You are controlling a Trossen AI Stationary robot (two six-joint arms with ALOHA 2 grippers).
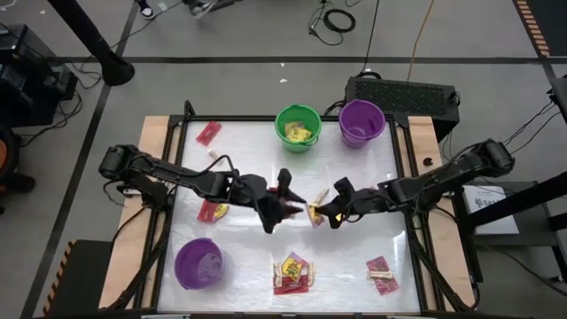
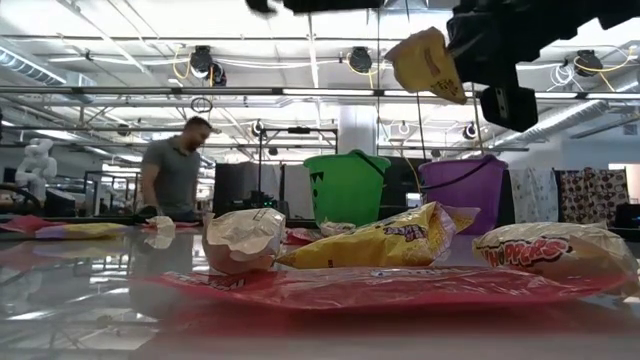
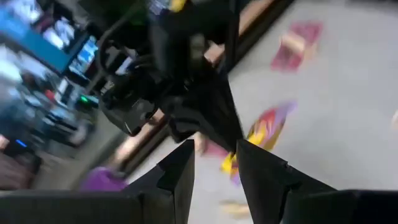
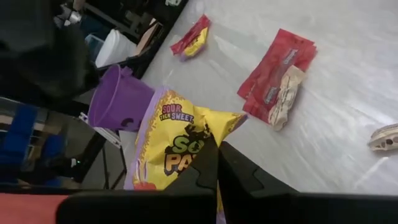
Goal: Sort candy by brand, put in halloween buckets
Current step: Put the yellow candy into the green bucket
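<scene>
1. At the near left of the table (image 1: pixel 177 177) stands a purple bucket (image 1: pixel 197 264), round and open-topped; I can't make out anything inside it from above.
2. A flat red packet (image 1: pixel 208 133) lies alone at the far left, and another red-and-yellow packet (image 1: pixel 213 211) rests just beside my left arm.
3. My left gripper (image 1: pixel 285 206) hangs over the table's middle with its fingers (image 3: pixel 180 177) parted a little and nothing between them.
4. My right gripper (image 1: pixel 326 211) sits just right of it, fingers pinched tight on a yellow packet (image 4: pixel 180 146). The packet is crinkled, yellow with a purple edge and bold sour-candy lettering, and it is lifted clear of the table.
5. Near the front edge, in the middle, lies a small heap (image 1: pixel 292 273) of red and yellow packets with a tan piece at each side.
6. The green bucket (image 1: pixel 298 128) stands at the far edge with yellow packets inside.
7. A second purple bucket (image 1: pixel 361 121) stands just right of the green one; its contents are unclear.
8. At the near right, a tan piece (image 1: pixel 383 276) lies on a red packet (image 1: pixel 377 265).
</scene>
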